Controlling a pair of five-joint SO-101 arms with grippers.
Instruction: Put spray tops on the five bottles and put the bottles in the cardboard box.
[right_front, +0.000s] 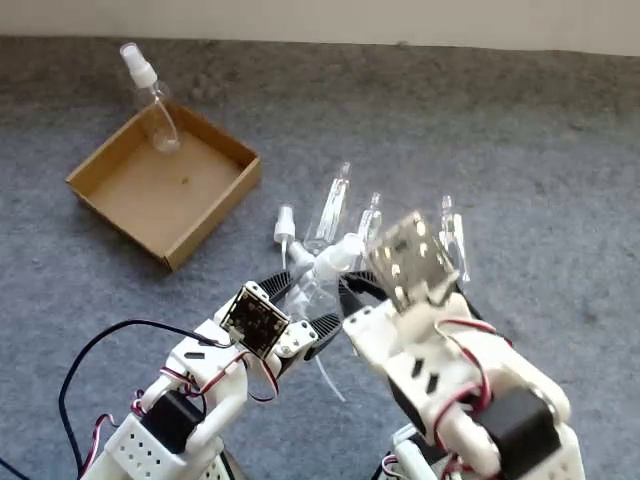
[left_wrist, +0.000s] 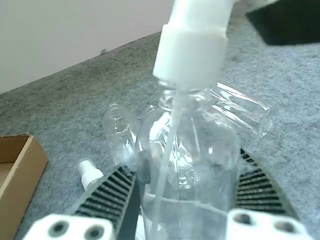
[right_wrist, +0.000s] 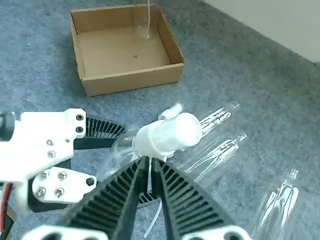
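Note:
My left gripper is shut on a clear bottle, held off the carpet with its neck pointing away from the arm. A white spray top sits on that neck, its tube running down inside. My right gripper is shut on nothing, close to this spray top, right beside the left gripper. From above, both grippers meet at the bottle and spray top in the lower middle. Three open bottles lie just beyond, with a loose spray top next to them.
The cardboard box sits at the far left on the grey carpet. One bottle with a spray top leans over its far wall. A black cable loops beside the left arm's base.

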